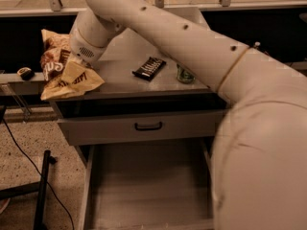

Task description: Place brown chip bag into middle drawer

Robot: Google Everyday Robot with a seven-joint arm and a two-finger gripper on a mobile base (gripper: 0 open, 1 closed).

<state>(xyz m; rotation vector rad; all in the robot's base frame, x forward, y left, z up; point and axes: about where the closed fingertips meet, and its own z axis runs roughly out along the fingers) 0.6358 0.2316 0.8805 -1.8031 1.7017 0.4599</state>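
Note:
The brown chip bag, crinkly with a brown centre and cream-yellow ends, lies at the left front corner of the cabinet top and overhangs the edge. My gripper is down on the bag's upper right part, hidden behind the white wrist. The middle drawer is pulled out below, a wide shallow grey tray with a bare floor. My big white arm crosses the right side and covers the drawer's right part.
A small dark candy bar and a green can sit on the cabinet top. A grey drawer front with a black handle is above the open tray. A black stand leg and a cable are on the floor at left.

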